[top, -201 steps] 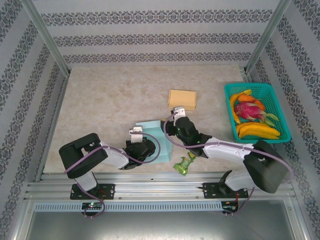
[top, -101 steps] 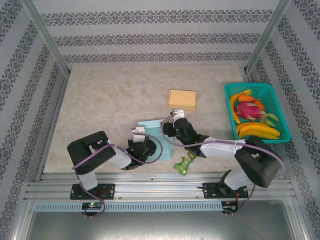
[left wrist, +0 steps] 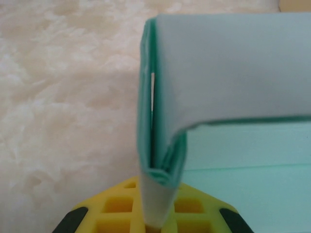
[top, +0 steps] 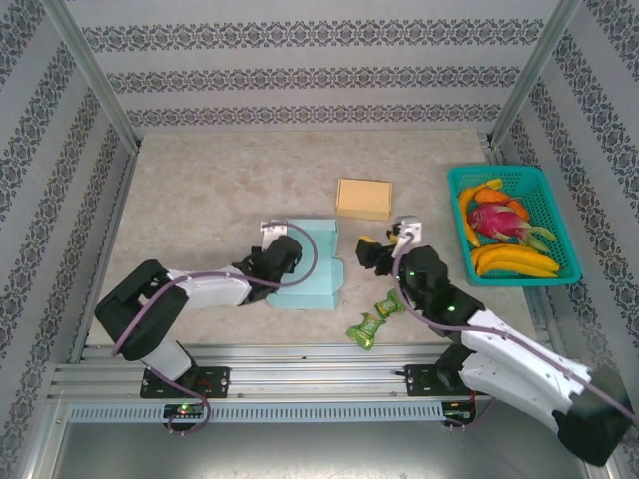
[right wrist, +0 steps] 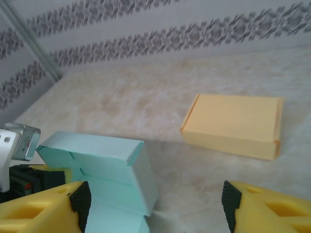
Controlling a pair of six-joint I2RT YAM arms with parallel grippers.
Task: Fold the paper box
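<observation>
From my end the paper box (top: 312, 267) reads pale mint green, and the carton (top: 363, 198) is mustard yellow. Table (top: 200, 190) is beige and marbled, walls (top: 300, 40) white with grey floral bands. Teal basket (top: 519, 172), yellow bananas (top: 514, 261), pink dragon fruit (top: 496, 222), green wrappers (top: 367, 329). My right-wrist fingers (right wrist: 272, 208) are yellow with black tips.

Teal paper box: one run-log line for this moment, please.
teal paper box: partly folded, walls up | left gripper: shut on its folded wall | right gripper: open, apart from box
</observation>
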